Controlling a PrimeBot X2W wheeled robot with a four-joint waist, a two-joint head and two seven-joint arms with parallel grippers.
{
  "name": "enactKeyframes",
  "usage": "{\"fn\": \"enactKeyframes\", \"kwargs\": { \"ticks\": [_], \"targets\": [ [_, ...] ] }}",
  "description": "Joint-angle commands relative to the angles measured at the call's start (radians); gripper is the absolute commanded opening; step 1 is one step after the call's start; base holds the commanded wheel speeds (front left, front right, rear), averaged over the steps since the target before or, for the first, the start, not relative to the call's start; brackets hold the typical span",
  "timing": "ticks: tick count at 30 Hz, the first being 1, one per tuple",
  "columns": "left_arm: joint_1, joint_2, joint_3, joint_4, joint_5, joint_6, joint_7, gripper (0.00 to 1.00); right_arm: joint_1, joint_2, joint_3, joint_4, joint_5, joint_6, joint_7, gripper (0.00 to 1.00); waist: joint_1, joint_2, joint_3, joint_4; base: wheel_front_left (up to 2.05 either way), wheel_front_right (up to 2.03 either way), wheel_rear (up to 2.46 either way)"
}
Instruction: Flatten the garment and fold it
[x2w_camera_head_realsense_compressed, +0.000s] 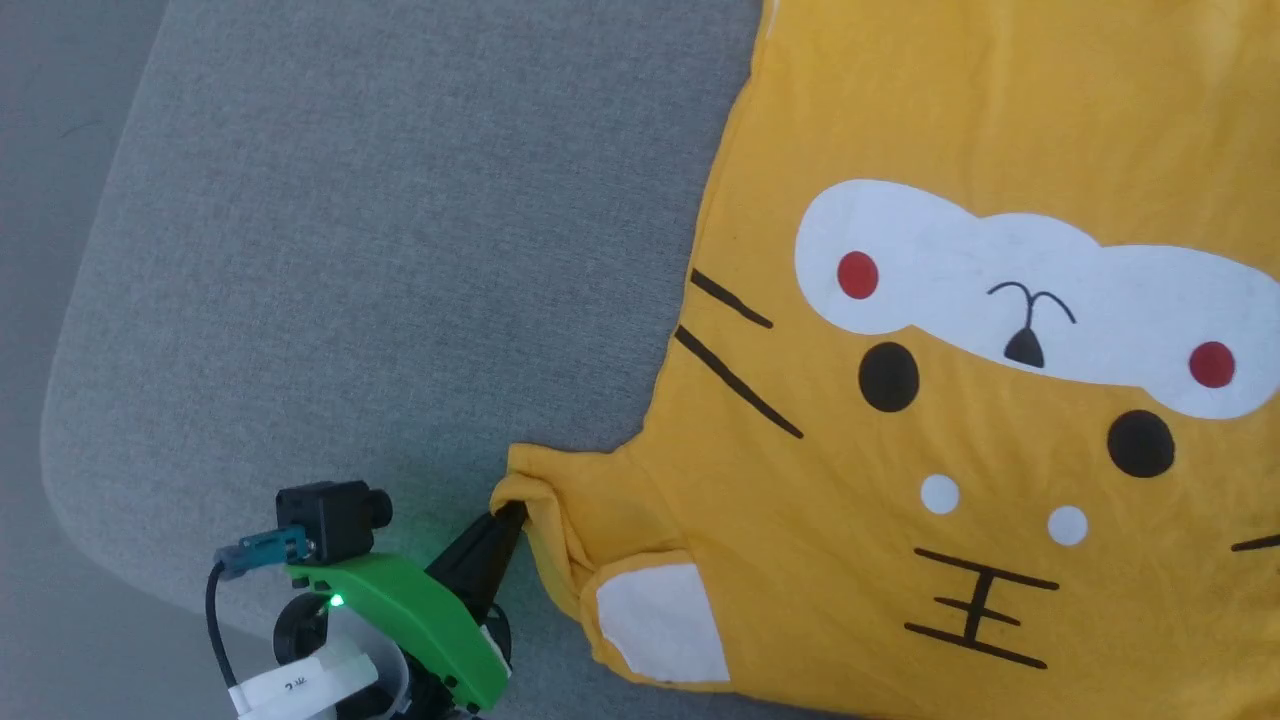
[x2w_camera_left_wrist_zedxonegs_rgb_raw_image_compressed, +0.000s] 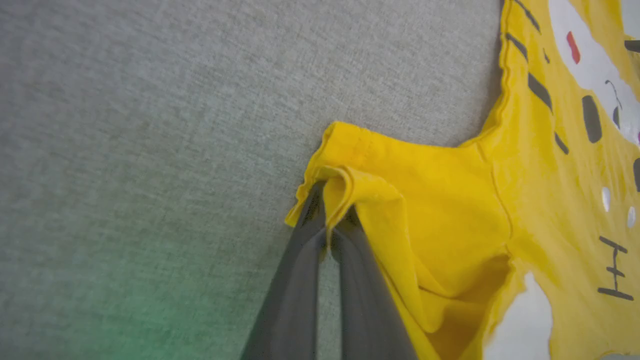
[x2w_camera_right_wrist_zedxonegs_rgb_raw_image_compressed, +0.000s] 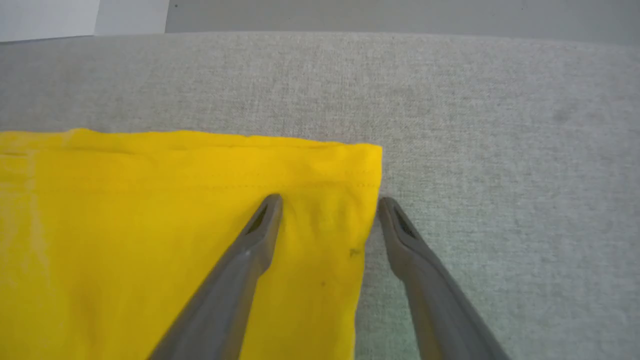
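The left tool (x2w_camera_head_realsense_compressed: 508, 522) is clamped together on the bunched hem of the sleeve (x2w_camera_left_wrist_zedxonegs_rgb_raw_image_compressed: 425, 190), at 7 o'clock in the head view. From it the garment (x2w_camera_head_realsense_compressed: 1000, 130) spreads toward 2 o'clock, print up on the grey surface (x2w_camera_head_realsense_compressed: 400, 250), its long axis running toward 1 o'clock. Flattening the sleeve probably means drawing it toward 8 o'clock, away from the body. The right tool (x2w_camera_right_wrist_zedxonegs_rgb_raw_image_compressed: 327, 205) stands apart, straddling a side edge near a hem corner, holding nothing.

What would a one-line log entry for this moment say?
yellow T-shirt: spread on grey fabric surface | left gripper: shut on its sleeve edge | right gripper: open, straddling a hem corner
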Motion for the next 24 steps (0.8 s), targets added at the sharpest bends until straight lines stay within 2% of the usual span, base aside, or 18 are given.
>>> {"fn": "enactKeyframes", "kwargs": {
  "ticks": [1, 2, 3, 4, 5, 8, 10, 12, 15, 19, 21, 24],
  "targets": [
    [-0.005, 0.003, 0.003, 0.065, -0.002, 0.02, 0.013, 0.0, -0.012, 0.003, -0.01, -0.008, -0.022, -0.001, 0.035, 0.74, -0.0001, -0.0001, 0.036, 0.033, 0.0, 0.0, 0.0],
    [-0.006, 0.002, 0.003, 0.067, -0.002, 0.019, 0.011, 0.0, -0.012, 0.004, -0.015, -0.014, -0.03, -0.001, 0.055, 0.49, -0.0001, -0.0001, 0.036, 0.032, 0.0, 0.0, 0.0],
    [-0.007, 0.002, 0.003, 0.07, -0.003, 0.018, 0.009, 0.0, -0.011, 0.005, -0.018, -0.023, -0.037, -0.001, 0.073, 0.3, -0.0001, -0.0001, 0.036, 0.031, 0.0, 0.0, 0.0],
    [-0.008, 0.002, 0.003, 0.073, -0.003, 0.017, 0.008, 0.0, -0.008, 0.007, -0.019, -0.035, -0.044, -0.001, 0.08, 0.18, -0.0001, -0.0001, 0.036, 0.03, 0.0, 0.0, 0.0],
    [-0.011, 0.002, 0.003, 0.075, -0.003, 0.016, 0.006, 0.0, -0.002, 0.012, -0.02, -0.053, -0.052, -0.001, 0.08, 0.0, -0.0001, -0.0001, 0.034, 0.028, 0.0, 0.0, 0.0],
    [-0.015, 0.003, 0.002, 0.083, -0.002, 0.015, 0.002, 0.0, 0.021, 0.003, -0.016, -0.097, -0.051, -0.001, 0.038, 0.0, -0.0001, -0.0001, 0.022, 0.023, 0.0, 0.0, 0.0],
    [-0.014, 0.002, 0.003, 0.089, -0.004, 0.013, -0.003, 0.0, 0.044, -0.01, 0.008, -0.112, -0.017, -0.001, -0.037, 0.0, -0.0001, -0.0001, 0.006, 0.018, 0.0, 0.0, 0.0],
    [-0.008, 0.004, 0.008, 0.094, -0.007, 0.013, -0.009, 0.0, 0.09, -0.015, 0.039, -0.133, 0.024, -0.001, -0.142, 0.0, -0.0001, -0.0001, -0.015, 0.007, 0.0, 0.0, 0.0],
    [0.003, 0.002, 0.024, 0.092, -0.024, 0.004, -0.029, 0.0, 0.201, -0.015, 0.071, -0.189, 0.069, -0.001, -0.358, 0.0, -0.0001, -0.0001, -0.063, -0.014, 0.0, 0.0, 0.0],
    [0.032, 0.025, 0.044, 0.086, -0.017, 0.019, -0.034, 0.0, 0.373, 0.042, 0.074, -0.28, 0.116, -0.001, -0.585, 0.0, -0.0001, -0.0001, -0.142, -0.055, 0.0, 0.0, 0.0],
    [0.051, 0.036, 0.05, 0.08, -0.015, 0.029, -0.028, 0.0, 0.459, 0.08, 0.063, -0.327, 0.136, -0.001, -0.655, 0.0, -0.0001, -0.0001, -0.186, -0.08, 0.0, 0.0, 0.0],
    [0.078, 0.049, 0.052, 0.067, -0.013, 0.042, -0.013, 0.0, 0.582, 0.128, 0.025, -0.398, 0.15, -0.001, -0.705, 0.0, -0.0001, -0.0001, -0.243, -0.11, 0.0, 0.0, 0.0]
  ]
}}
